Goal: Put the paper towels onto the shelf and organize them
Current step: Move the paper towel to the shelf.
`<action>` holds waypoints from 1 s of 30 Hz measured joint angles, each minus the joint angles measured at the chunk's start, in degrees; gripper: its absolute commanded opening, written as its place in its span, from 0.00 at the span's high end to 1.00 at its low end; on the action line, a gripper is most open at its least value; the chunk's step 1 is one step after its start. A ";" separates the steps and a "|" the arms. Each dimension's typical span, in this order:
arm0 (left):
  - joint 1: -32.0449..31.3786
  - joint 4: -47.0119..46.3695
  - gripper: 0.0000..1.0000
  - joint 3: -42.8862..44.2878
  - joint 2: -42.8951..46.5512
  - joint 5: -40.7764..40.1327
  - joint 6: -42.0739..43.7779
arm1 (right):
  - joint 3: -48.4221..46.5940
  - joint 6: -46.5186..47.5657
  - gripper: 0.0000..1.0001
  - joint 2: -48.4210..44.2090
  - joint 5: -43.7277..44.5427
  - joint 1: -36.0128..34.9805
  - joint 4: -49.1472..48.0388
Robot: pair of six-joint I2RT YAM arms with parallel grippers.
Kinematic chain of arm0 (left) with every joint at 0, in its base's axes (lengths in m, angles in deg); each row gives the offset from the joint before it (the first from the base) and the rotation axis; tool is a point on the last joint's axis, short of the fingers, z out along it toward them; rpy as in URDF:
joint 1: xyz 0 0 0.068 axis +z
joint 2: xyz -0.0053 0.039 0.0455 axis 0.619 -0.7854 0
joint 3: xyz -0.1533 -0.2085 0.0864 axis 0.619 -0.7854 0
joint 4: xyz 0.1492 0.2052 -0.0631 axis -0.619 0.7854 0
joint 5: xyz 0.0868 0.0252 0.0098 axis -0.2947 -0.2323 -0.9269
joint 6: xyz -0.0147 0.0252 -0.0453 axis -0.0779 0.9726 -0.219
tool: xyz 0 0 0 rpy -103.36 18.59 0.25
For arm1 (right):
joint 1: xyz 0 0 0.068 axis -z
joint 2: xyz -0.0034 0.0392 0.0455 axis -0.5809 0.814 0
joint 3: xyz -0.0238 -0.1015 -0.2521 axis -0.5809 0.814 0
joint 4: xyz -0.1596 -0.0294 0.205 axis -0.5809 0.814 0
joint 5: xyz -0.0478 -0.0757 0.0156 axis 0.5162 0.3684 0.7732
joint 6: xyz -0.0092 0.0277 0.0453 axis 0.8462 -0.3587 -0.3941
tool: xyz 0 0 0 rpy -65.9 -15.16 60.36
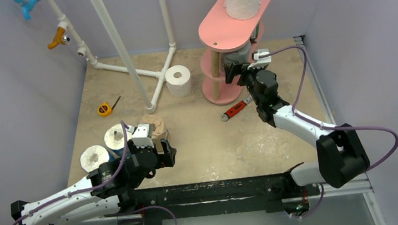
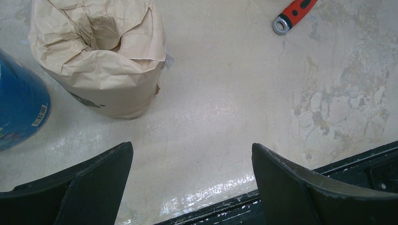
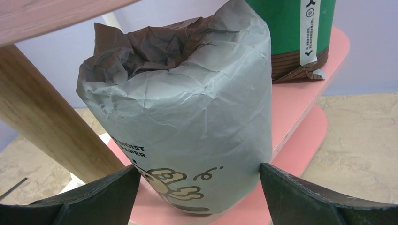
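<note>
White shells cover the long links of the left arm and the right arm, with chunky black housings at the joints. A thin lilac cable loops loosely along each arm, running back from behind the gripper. A small white block sits just behind the left gripper, and another behind the right gripper. The fingers are broad matte-black wedges, scuffed pale along their edges.

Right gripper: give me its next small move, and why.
Probably push the right gripper forward. The grey roll already stands upright on the shelf beside the green-wrapped roll, and the jaws are open either side of it, so pushing forward should move it further onto the shelf.
</note>
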 measured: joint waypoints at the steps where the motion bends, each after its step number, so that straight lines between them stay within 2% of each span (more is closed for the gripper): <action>1: 0.00 0.09 0.03 0.00 0.00 -0.02 0.00 | -0.15 0.00 0.02 0.33 0.04 0.00 -0.31; 15: 0.00 1.57 0.03 0.00 0.31 -0.96 -0.92 | -4.50 0.81 0.02 6.36 2.29 0.17 -2.45; 30: 0.02 2.38 0.02 0.00 0.09 -2.58 -0.87 | -4.57 1.07 0.02 10.36 4.83 2.10 -9.38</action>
